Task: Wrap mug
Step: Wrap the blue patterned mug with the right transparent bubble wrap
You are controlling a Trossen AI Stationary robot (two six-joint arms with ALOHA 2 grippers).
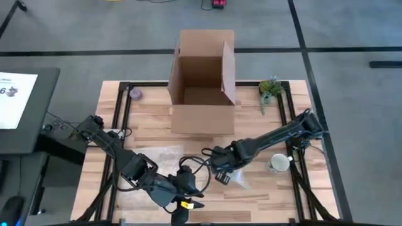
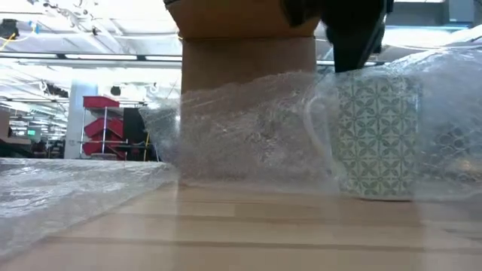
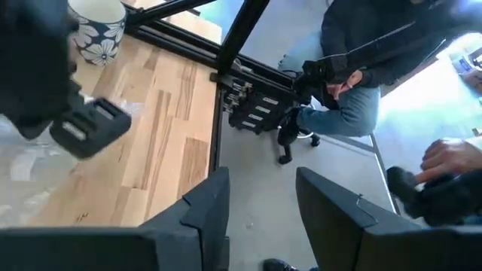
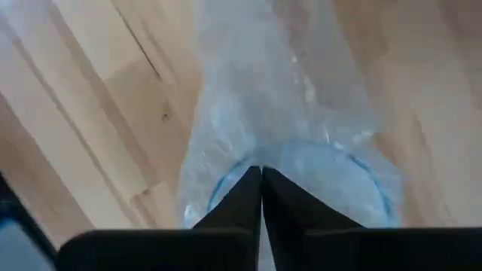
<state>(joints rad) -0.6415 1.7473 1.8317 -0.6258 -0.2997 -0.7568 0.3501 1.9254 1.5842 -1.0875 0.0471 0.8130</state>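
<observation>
Wooden bench (image 1: 151,135), high view: the open cardboard box (image 1: 202,78) stands at the far edge. The patterned mug (image 1: 279,162) sits near the right edge. The right hand (image 1: 221,176) rests on the bubble wrap (image 1: 240,180) at centre front; the left hand (image 1: 186,203) is at the front edge.

Low view: the mug (image 2: 376,135) stands upright behind wrap (image 2: 248,128).

Left wrist view: the left hand (image 3: 263,218) is open and empty; a seated person (image 3: 376,53) shows beyond the bench.

Right wrist view: the right hand (image 4: 261,181) is closed, pinching the bubble wrap (image 4: 279,98).
</observation>
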